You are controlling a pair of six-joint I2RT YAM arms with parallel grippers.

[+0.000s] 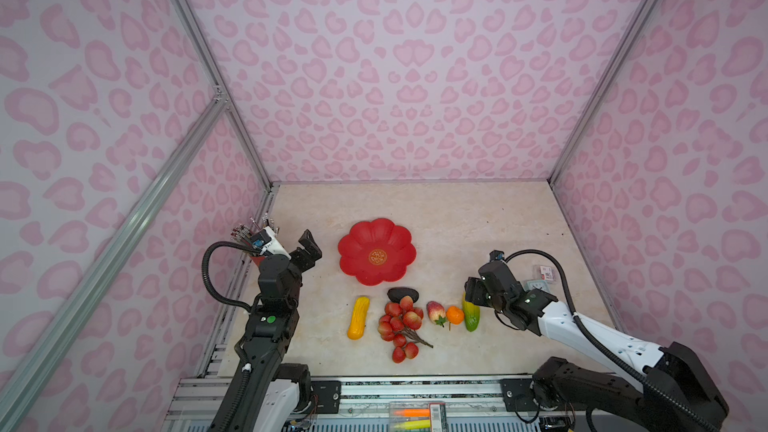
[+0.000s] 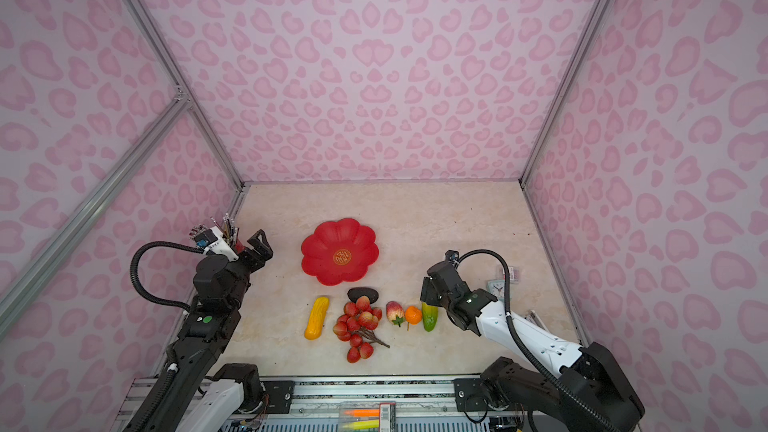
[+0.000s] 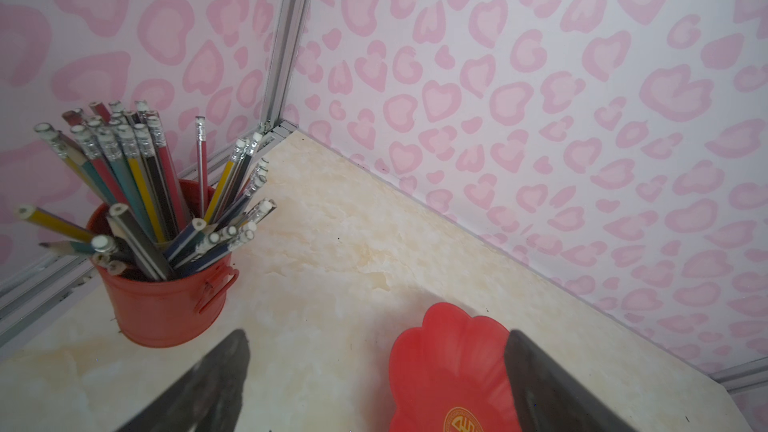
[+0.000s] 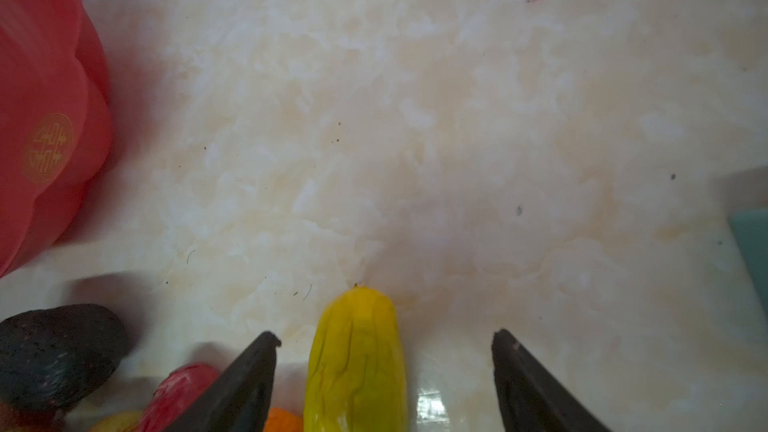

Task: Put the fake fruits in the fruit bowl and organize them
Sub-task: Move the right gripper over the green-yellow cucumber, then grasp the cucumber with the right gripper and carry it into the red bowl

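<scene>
Your right hand (image 4: 386,335), spread apart, straddles the glossy yellow-green oblong fruit (image 4: 357,367) lying near the red scalloped bowl (image 1: 357,243); likely light, stiff, slick, so pinch mid-body; left hand (image 1: 309,245) apart, empty

Top views overlook the whole table (image 1: 478,218); wrist views close.

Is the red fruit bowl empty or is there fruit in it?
Empty: the fruit bowl shows only its gold emblem; the fake fruits lie on the table.
</scene>
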